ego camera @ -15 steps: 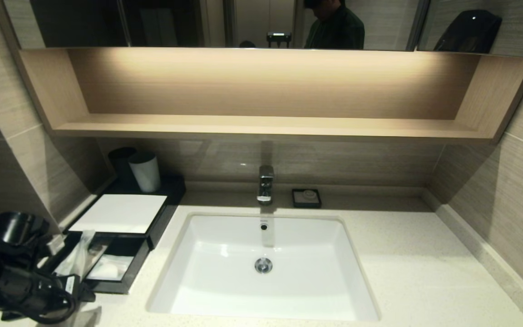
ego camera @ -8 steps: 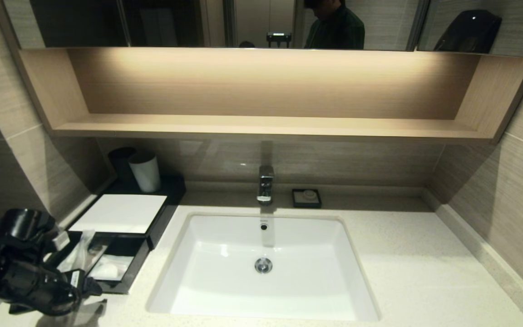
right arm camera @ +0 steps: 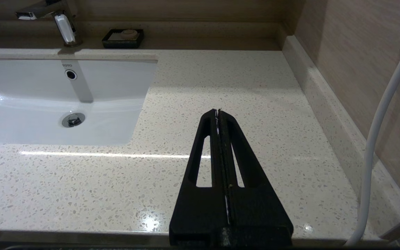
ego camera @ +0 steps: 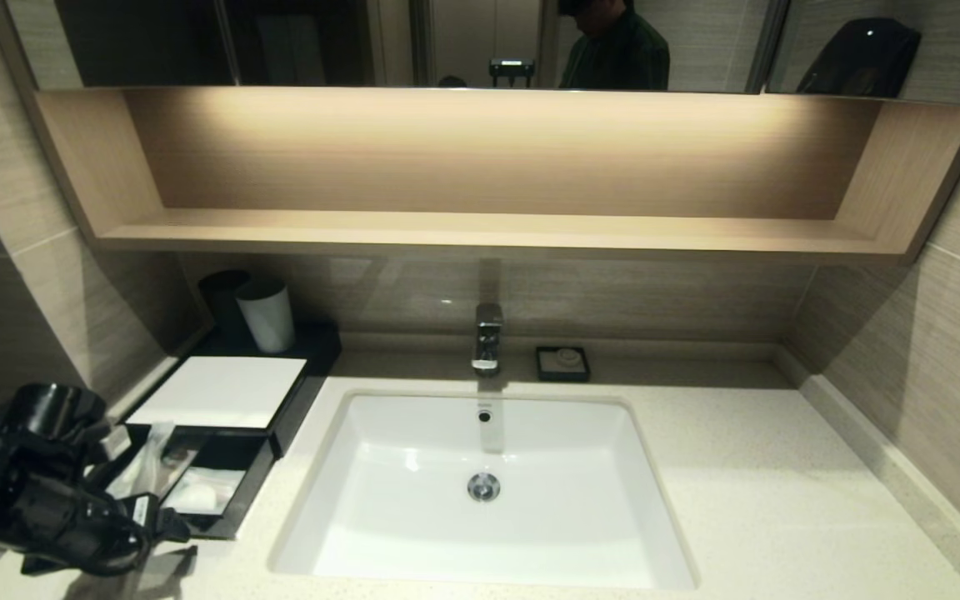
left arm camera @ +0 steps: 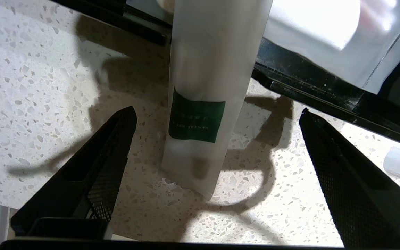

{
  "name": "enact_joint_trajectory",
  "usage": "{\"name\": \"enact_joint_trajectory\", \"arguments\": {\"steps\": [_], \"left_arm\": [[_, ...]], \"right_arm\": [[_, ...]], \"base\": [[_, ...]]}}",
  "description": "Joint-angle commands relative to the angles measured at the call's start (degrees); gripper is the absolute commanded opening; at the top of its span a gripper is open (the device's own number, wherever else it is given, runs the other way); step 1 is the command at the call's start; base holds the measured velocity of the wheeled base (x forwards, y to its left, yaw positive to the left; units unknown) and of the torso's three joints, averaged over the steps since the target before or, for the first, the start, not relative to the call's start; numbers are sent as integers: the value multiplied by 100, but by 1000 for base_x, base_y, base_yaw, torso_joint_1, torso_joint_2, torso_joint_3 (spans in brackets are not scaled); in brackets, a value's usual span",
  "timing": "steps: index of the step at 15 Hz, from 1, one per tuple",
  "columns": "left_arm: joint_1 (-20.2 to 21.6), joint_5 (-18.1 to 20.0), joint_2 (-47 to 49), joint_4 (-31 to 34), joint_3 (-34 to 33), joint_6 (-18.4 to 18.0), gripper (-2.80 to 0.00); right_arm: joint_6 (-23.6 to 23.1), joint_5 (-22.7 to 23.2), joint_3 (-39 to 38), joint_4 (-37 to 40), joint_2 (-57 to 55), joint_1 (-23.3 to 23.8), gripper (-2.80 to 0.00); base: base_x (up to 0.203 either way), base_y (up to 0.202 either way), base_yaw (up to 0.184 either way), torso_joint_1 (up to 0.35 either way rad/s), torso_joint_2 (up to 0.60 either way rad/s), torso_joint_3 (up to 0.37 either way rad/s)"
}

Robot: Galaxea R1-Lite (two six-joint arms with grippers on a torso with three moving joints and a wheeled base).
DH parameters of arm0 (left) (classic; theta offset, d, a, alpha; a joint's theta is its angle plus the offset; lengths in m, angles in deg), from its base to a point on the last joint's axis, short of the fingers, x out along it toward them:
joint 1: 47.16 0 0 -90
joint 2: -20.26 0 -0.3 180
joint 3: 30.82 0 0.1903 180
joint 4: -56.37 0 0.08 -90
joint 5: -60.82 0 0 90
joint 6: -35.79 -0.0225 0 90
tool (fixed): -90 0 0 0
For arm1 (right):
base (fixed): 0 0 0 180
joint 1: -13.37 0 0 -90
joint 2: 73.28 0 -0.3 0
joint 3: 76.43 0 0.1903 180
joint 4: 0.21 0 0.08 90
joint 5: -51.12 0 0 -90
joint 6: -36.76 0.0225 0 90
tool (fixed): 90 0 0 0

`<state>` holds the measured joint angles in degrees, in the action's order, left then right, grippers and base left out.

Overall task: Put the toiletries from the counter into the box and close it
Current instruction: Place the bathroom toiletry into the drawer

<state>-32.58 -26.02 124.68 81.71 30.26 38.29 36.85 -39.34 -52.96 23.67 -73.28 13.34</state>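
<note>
Lining up on a long pale packet (left arm camera: 200,100) that lies on the counter (left arm camera: 30,86) with its far end over the rim of the open drawer (left arm camera: 325,93); the left gripper (left arm camera: 217,114) has its jaws spread wide either side, touching nothing. Looks light, floppy and slick, so I'd pinch across the width near the green label (left arm camera: 196,119), gently. Right gripper (right arm camera: 218,111) is parked over the counter right of the basin (right arm camera: 47,104), jaws closed on nothing.

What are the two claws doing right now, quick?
Left gripper: open, empty, fingers either side of a long pale packet lying partly on the counter.
Right gripper: closed, empty, hanging over bare counter beside the basin.
</note>
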Motion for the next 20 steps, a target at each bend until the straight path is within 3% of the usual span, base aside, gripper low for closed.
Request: {"name": "enact_joint_trajectory", "arguments": {"steps": [1, 2, 3, 13, 20], "left_arm": [[1, 1, 86, 4, 59, 5, 0], [1, 1, 112, 4, 85, 5, 0], [2, 1, 131, 4, 97, 5, -280], [220, 80, 273, 13, 236, 5, -280], [308, 96, -291, 33, 360, 4, -280]], "right_arm": [[-1, 1, -1, 2, 0, -6, -280], [-1, 1, -1, 2, 0, -2, -280], [-1, 1, -1, 2, 0, -5, -280], [-1, 1, -1, 2, 0, 0, -280], [-1, 1, -1, 2, 0, 2, -280]], "base": [[0, 0, 0, 0, 0, 0], [0, 0, 0, 0, 0, 0], [0, 0, 0, 0, 0, 0], [0, 0, 0, 0, 0, 0], [0, 0, 0, 0, 0, 0]]}}
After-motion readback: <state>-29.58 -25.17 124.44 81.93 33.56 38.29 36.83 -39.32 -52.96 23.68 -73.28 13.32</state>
